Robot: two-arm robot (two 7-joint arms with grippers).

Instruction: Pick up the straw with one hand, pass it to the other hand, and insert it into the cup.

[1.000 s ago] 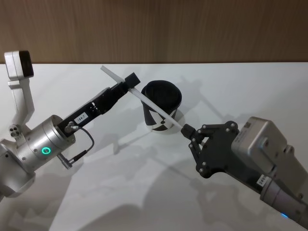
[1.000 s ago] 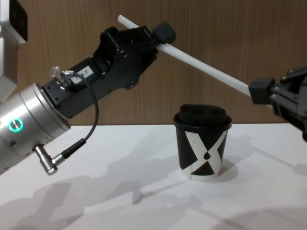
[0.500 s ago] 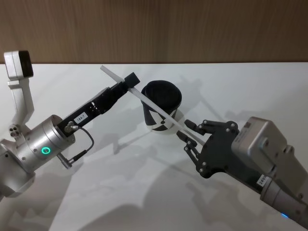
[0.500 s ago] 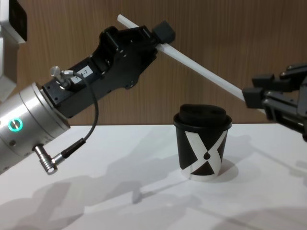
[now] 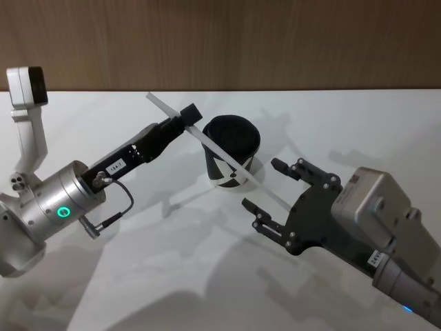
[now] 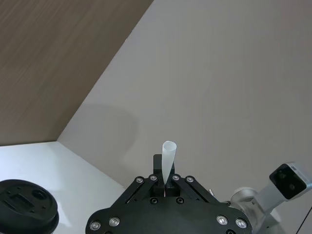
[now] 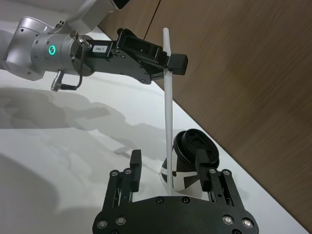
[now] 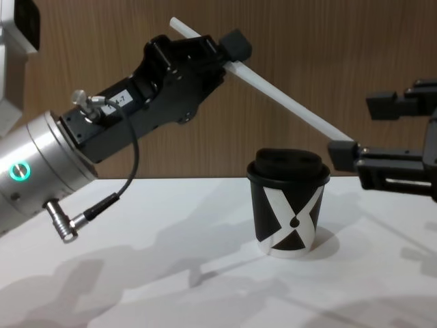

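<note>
The long, thin white straw (image 8: pixel 287 98) hangs in the air on a slant, its low end out above and just right of the small black paper cup with the white X mark and black plastic lid (image 8: pixel 290 208), which stands upright on the white desk (image 5: pixel 358 124). Near its high end the straw is pinched between the long black fingers of the left gripper (image 5: pixel 186 117), the one with the silver cylindrical wrist and green ring light, and a short stub sticks out past them.

The all-black right gripper (image 5: pixel 262 185) sits at the straw's low end with its blocky fingers spread wide. The tip lies between them and appears to touch neither.

The pass looks as good as made, since the left gripper alone carries the straw. Insertion has not begun. The next move calls for the left arm to draw the straw clear of the right gripper. The left arm then has to tip the straw towards upright, bring its low end over the small opening in the lid (image 6: pixel 27 200) and press straight down — a slanted push could skid off the lid or nudge the light cup.
</note>
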